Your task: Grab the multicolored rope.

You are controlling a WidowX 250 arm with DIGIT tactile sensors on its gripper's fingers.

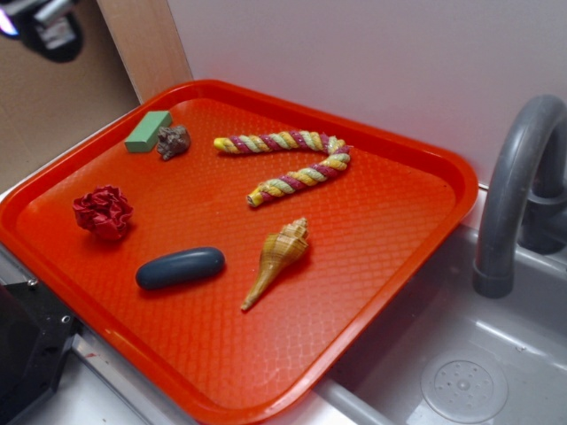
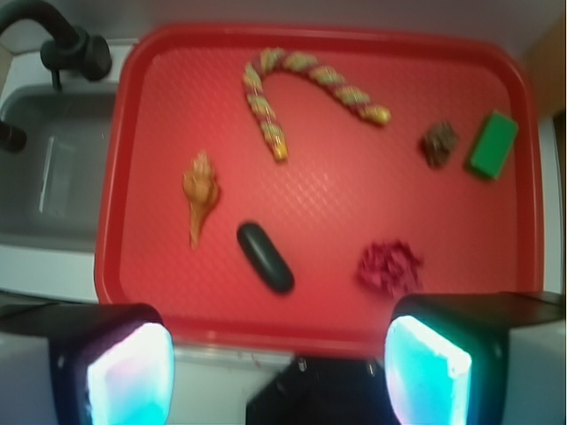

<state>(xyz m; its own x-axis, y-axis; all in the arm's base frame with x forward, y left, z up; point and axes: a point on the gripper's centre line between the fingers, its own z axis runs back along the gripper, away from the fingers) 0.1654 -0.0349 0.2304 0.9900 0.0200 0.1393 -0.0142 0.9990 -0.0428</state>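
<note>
The multicolored rope (image 1: 297, 165) (image 2: 306, 88), twisted in yellow, dark red and pale green strands, lies bent in a hook shape on the far part of the orange-red tray (image 1: 372, 266) (image 2: 319, 221). In the wrist view my gripper (image 2: 279, 372) hangs high above the tray's near edge, well away from the rope. Its two glowing pads (image 2: 133, 376) stand wide apart with nothing between them. In the exterior view only a bit of the arm shows at the top left corner.
Also on the tray are a tan spiral seashell (image 1: 276, 258) (image 2: 200, 190), a dark oblong pebble (image 1: 180, 267) (image 2: 264, 256), a red ruffled fabric ball (image 1: 103, 212) (image 2: 390, 266), a brown lump (image 1: 173, 141) (image 2: 438, 142) and a green block (image 1: 147, 131) (image 2: 493, 143). A grey sink with faucet (image 1: 518, 195) (image 2: 53, 40) adjoins it.
</note>
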